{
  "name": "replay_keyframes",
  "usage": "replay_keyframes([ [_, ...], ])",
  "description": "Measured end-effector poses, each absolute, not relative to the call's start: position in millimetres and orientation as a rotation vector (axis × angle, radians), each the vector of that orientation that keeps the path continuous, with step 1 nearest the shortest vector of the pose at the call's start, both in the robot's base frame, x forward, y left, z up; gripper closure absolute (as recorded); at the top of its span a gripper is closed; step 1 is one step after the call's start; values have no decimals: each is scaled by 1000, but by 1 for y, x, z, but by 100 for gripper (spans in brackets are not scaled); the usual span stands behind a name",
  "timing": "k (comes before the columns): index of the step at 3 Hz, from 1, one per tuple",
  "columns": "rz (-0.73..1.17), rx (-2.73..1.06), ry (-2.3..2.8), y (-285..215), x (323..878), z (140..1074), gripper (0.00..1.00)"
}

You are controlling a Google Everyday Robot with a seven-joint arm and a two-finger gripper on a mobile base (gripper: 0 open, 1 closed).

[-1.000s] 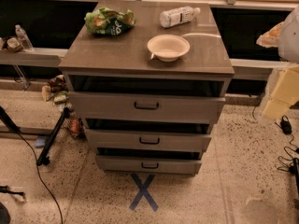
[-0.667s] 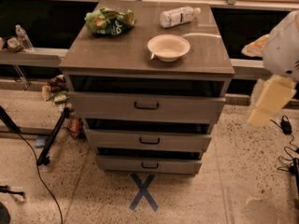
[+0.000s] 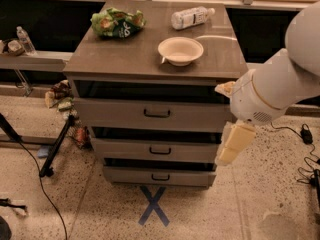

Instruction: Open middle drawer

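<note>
We are holding the gripper (image 3: 227,151) low at the cabinet's (image 3: 80,74) right front corner, hanging from the arm (image 3: 280,84) just beside the right end of the middle drawer (image 3: 125,149). The gripper is spread. The drawer is sitting second of three, between the top drawer (image 3: 110,113) and the bottom drawer (image 3: 125,175), and by our judgement it is not yet pulled out. Its small dark handle (image 3: 160,150) is lying at centre, well left of the gripper. We are seeing three risks. The three handles are stacked and alike, so a reach at the wrong height could seize a neighbour's. Swinging left could clip the cabinet's corner. A jolt could roll the bottle (image 3: 191,17) lying on top, or shift the bowl (image 3: 180,50).
</note>
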State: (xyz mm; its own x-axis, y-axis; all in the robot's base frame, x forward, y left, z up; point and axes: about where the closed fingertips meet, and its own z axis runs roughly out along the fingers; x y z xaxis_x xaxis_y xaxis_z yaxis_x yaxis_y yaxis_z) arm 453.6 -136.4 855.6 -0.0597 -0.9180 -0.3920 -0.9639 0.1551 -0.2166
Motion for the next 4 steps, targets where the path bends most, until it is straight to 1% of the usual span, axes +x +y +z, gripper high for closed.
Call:
replay_keyframes([
  [1,130,-1786,2004,-139,453,863,0],
  [2,179,-1789,1982,-131,451,851,0],
  [3,290,-1796,1953,-114,447,811,0],
  [4,383,-1846,1900,-85,436,752,0],
])
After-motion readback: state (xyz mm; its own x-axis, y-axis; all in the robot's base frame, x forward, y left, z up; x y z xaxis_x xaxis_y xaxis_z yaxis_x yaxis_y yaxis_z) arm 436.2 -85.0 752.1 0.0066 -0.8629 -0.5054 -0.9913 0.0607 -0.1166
